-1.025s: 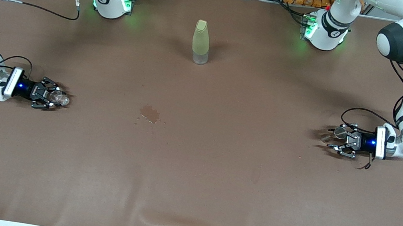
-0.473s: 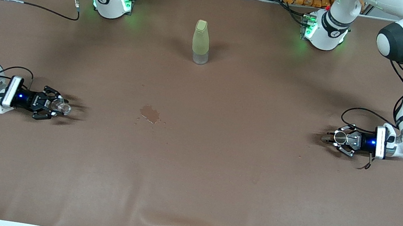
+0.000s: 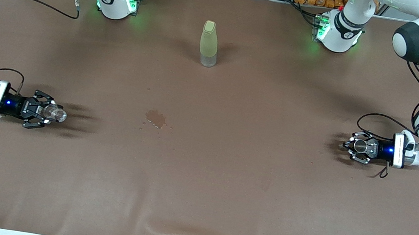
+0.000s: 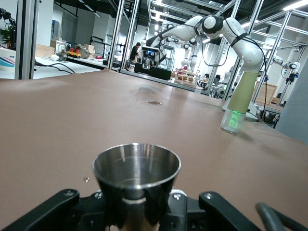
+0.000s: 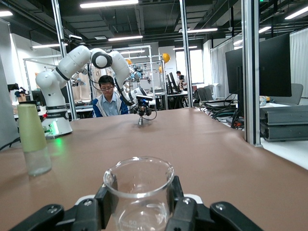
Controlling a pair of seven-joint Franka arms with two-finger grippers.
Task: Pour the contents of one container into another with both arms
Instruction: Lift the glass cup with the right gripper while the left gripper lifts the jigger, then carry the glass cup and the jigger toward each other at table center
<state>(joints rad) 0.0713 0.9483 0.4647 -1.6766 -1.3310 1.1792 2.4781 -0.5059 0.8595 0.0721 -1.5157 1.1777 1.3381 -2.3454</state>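
The right end effector (image 3: 44, 111) is clenched on the clear cup (image 3: 54, 112), holding it upright well above the desk (image 3: 199, 183) at the right arm's end; the cup's shadow falls on the brown cover beside it. In the right wrist view the cup (image 5: 139, 192) sits between the black fingers (image 5: 108, 199), its round rim up. The left end effector (image 3: 358, 146) is clenched on the jigger (image 3: 360, 146), low at the left arm's end of the desk; whether the jigger rests on the surface or is just off it cannot be told. In the left wrist view the jigger (image 4: 137, 183) stands upright, its open rim showing a shiny inside. A pale yellow-green bottle (image 3: 209, 43) stands upright mid-desk, nearer the bases. A small wet stain (image 3: 156, 118) marks the cover nearer the front camera than the bottle.
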